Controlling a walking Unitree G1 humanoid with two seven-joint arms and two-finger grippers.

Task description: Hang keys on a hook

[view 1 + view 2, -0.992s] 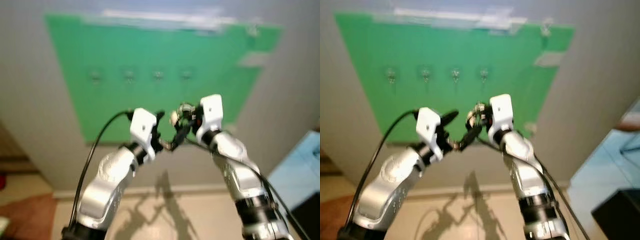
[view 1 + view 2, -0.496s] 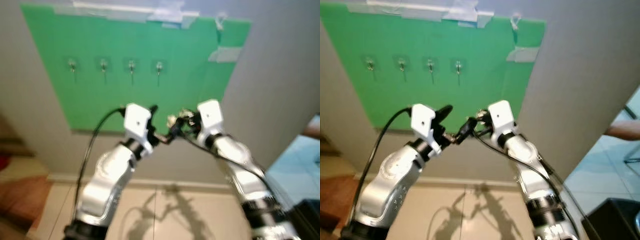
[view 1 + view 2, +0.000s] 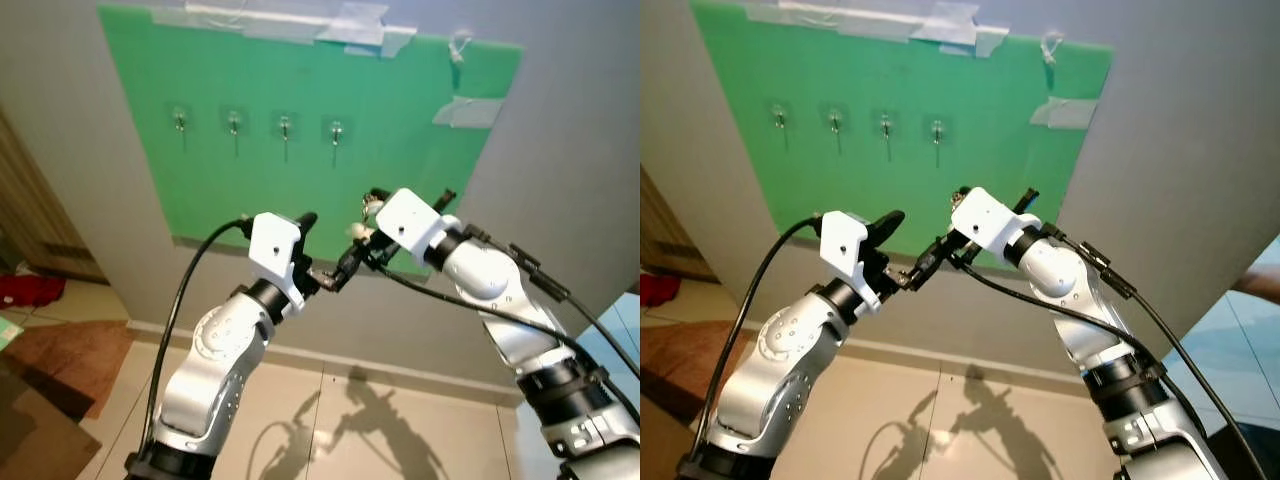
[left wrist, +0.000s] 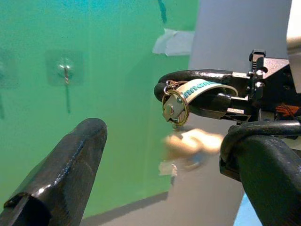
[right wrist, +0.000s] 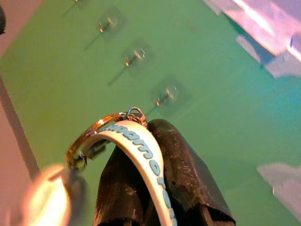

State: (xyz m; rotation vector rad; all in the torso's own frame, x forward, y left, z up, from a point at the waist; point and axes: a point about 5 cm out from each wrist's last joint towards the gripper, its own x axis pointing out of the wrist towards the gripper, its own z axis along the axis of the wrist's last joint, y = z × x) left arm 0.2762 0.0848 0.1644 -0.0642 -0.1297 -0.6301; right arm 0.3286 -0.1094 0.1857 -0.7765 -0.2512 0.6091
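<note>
Starting on the left, we see four small hooks (image 3: 181, 121) in a row on a green board (image 3: 400, 160) taped to the grey wall (image 3: 570, 140). Below them, our left claw (image 3: 902, 252) is raised in front of the board with its two black fingers (image 4: 66, 174) spread apart, gripping nothing. Moving right, the keys (image 4: 175, 107) hang in the air just beyond that claw, on a gold ring with a white strap lettered in blue. Our right claw (image 5: 150, 155) has its fingers pressed together on that strap, the ring poking out past the fingertips, a pale fob dangling blurred below. The keys are below and slightly right of the rightmost hook (image 5: 164, 96), not yet touching it. Tiled floor (image 3: 330, 420) lies beneath both arms.
</note>
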